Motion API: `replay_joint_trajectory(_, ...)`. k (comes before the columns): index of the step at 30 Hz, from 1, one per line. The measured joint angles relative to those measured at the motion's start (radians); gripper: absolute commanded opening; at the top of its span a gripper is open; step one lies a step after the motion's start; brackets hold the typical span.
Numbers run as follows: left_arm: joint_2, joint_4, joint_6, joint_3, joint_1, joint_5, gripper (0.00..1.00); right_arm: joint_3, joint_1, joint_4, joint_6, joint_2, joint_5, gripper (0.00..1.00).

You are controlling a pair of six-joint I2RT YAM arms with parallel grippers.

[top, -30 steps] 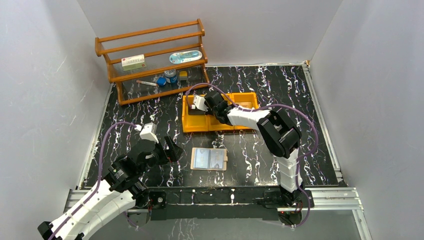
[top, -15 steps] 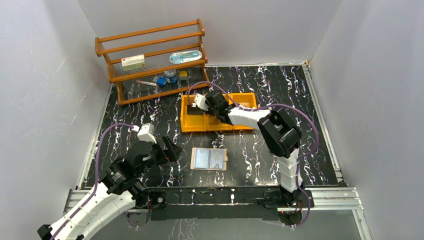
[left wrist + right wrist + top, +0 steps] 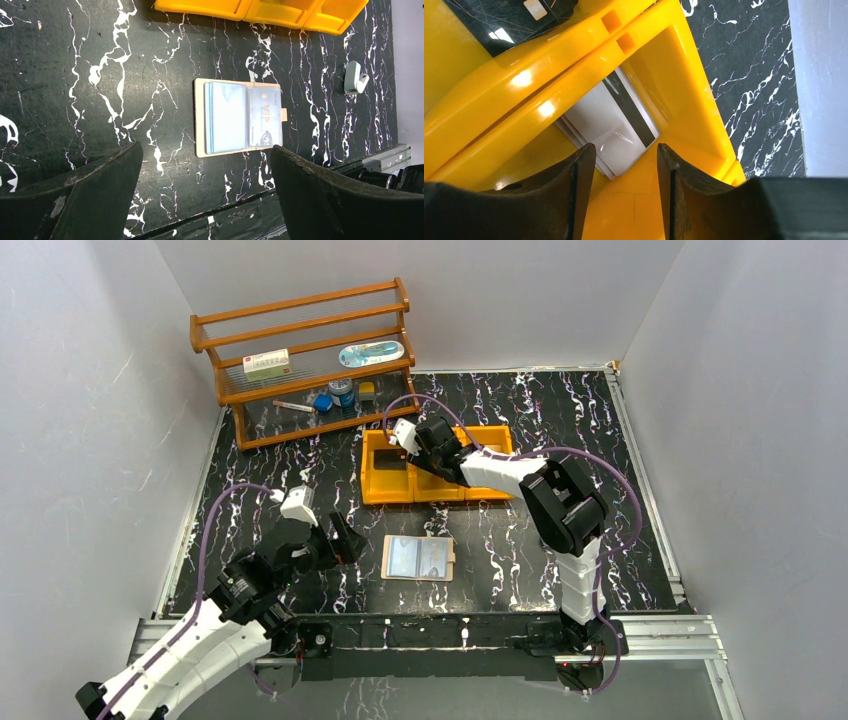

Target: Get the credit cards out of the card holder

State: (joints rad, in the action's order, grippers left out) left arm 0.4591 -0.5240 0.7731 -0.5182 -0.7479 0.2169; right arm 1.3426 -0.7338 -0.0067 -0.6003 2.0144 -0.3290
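**Caution: Card Holder Unrestrained**

Right gripper (image 3: 624, 150) hangs over the yellow bin (image 3: 684, 85), jaws parted, gripping nothing; a silvery credit card (image 3: 611, 127) lies in the compartment beneath. Left gripper (image 3: 205, 150) hovers spread wide to the left of the card holder (image 3: 225, 117), which lies open on the table with a VIP card (image 3: 265, 117) pocketed. Pulling that card may drag the loose holder along

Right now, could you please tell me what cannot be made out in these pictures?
- How many credit cards the card holder holds: left wrist view, pockets overlap them.
- The silvery card in the yellow bin: right wrist view, bin walls hide its ends.
- Labels of the items on the shelf: top view, too small.
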Motion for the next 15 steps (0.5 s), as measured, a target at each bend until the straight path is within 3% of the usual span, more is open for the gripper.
replay_joint_trajectory(9,0.035,0.001,-0.004,0.000,0.000,-0.020,0.98,0.000,0.008,-0.013,0.106,-0.033,0.002,0.59)
replay_joint_trajectory(15,0.063,0.009,-0.011,0.000,0.000,-0.034,0.96,-0.032,0.008,-0.089,0.425,-0.247,0.053,0.59)
